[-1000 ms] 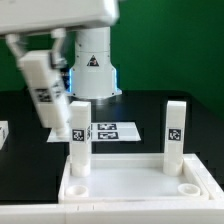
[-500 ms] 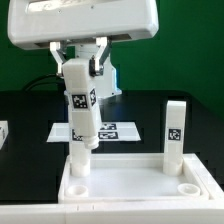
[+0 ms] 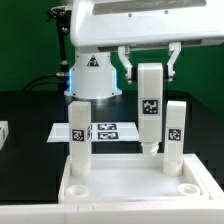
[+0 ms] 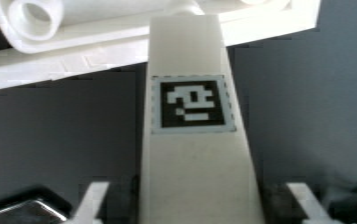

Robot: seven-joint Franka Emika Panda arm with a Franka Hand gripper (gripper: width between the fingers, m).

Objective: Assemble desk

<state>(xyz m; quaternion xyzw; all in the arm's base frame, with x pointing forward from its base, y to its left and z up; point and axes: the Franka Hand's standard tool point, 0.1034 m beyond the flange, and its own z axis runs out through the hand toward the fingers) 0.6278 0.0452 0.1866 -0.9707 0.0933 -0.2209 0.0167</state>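
The desk panel lies flat at the front, with round sockets in its corners. One white tagged leg stands in its back left socket and another in its back right socket. My gripper is shut on a third white tagged leg and holds it upright, just left of the right standing leg, with its lower end near the panel's back rim. In the wrist view the held leg runs between my fingers, with the panel beyond it.
The marker board lies on the black table behind the panel. A further white part shows at the exterior view's left edge. The robot base stands at the back.
My gripper has carried the held leg from the exterior view's left, over the left standing leg, across to the right. The leg has turned from tilted to upright.
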